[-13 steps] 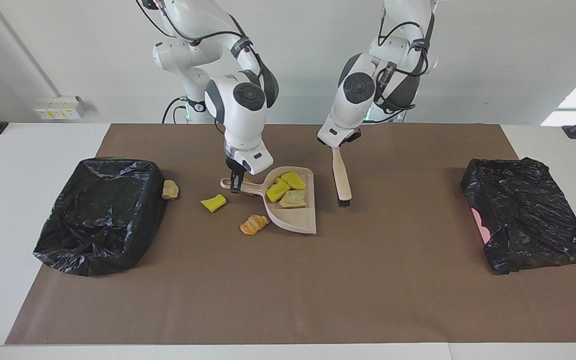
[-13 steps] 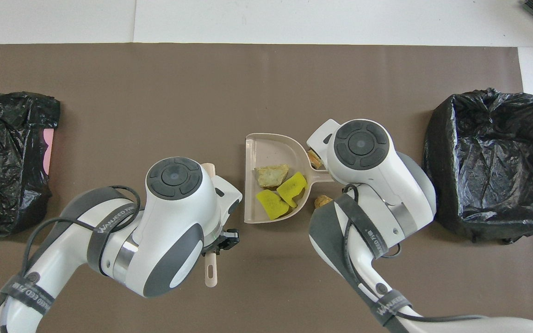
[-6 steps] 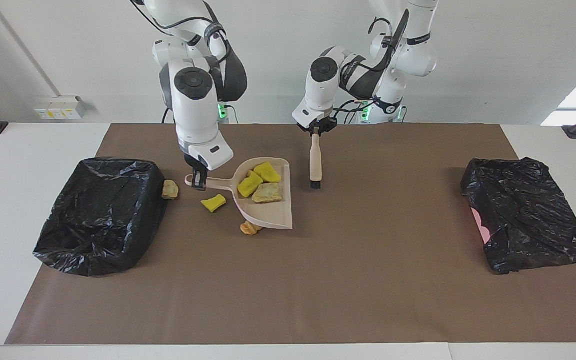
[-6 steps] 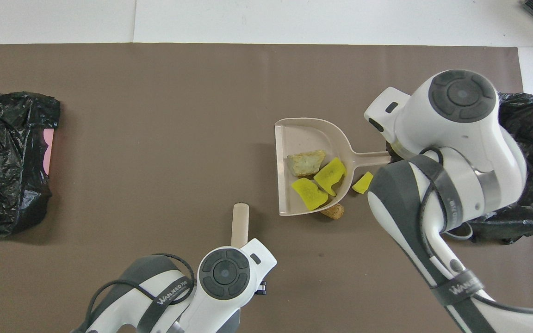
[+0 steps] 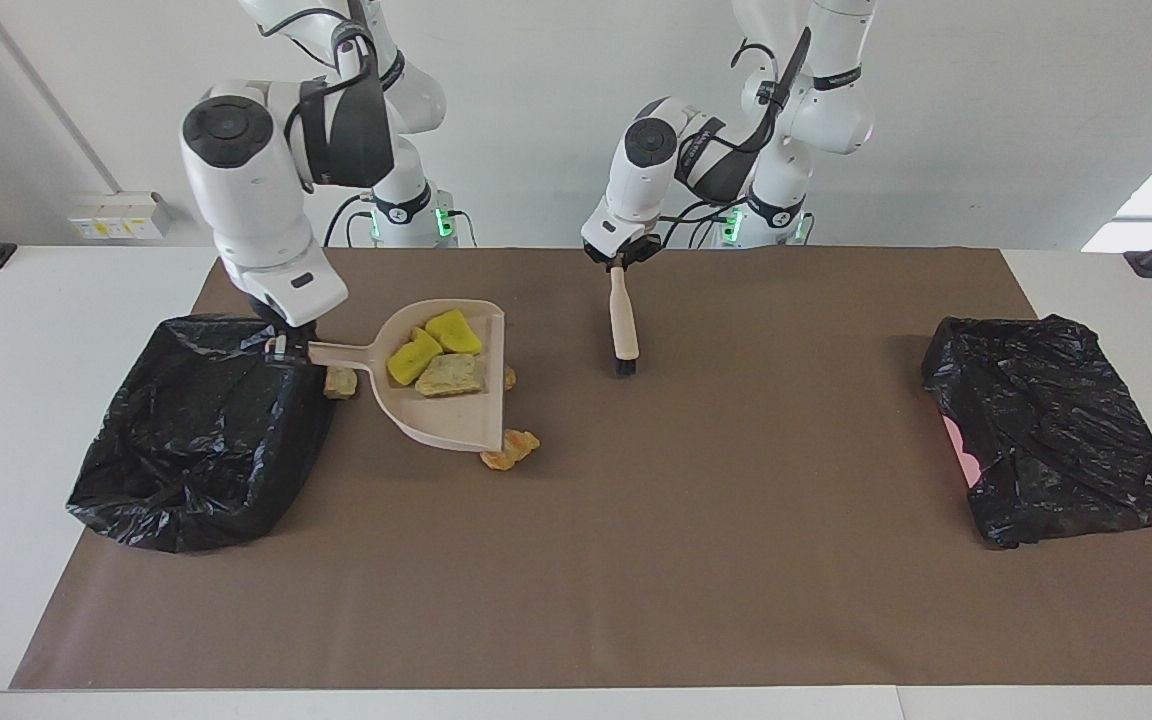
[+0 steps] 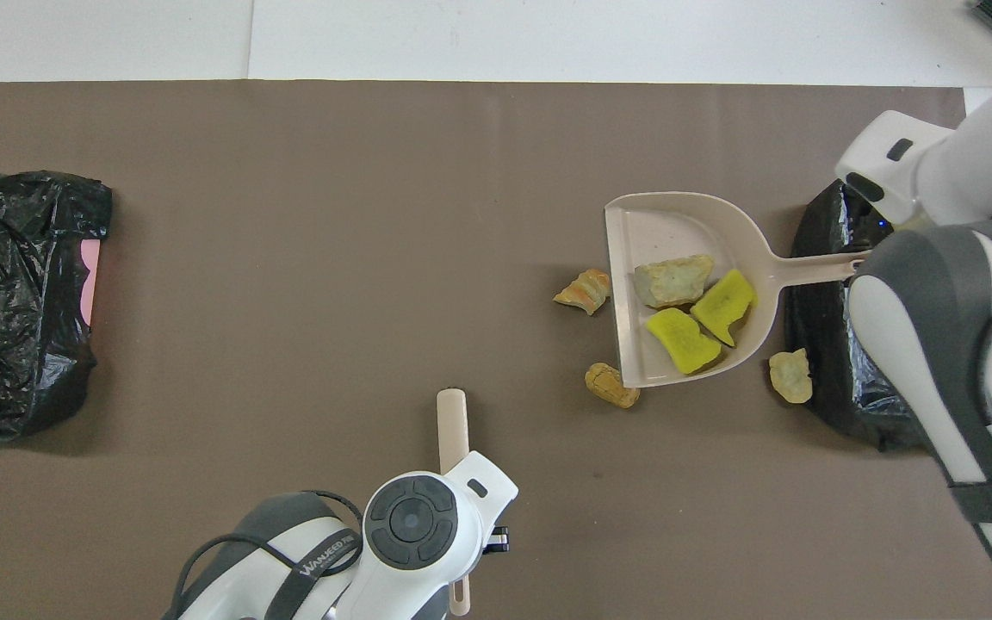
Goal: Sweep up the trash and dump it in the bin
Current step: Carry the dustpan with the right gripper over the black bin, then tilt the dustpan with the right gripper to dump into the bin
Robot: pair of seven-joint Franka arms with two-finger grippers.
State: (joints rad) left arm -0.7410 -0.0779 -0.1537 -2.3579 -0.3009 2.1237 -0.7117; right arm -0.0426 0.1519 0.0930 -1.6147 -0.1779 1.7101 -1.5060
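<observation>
Brown mat [image 5: 636,560] covers the table. Two black-lined bins: one [image 5: 198,430] under the right gripper, the other [image 5: 1051,425] at the left arm's end, well apart from both grippers.

Right gripper [image 5: 281,335] clenched on the dustpan [image 5: 436,400] handle, over the rim of the near bin; pan raised, stretching from the gripper toward the table's middle.

Left gripper [image 5: 621,258] clamped on the brush [image 5: 622,320] handle top; brush is held roughly level, low over the mat.

Trash: two yellow wedges [image 5: 434,345] and one tan chunk [image 5: 451,375] in the pan. On the mat, three tan chunks: one [image 5: 340,381] below the pan handle just beside the bin, two [image 6: 584,291] [image 6: 611,384] by the pan's open lip.
</observation>
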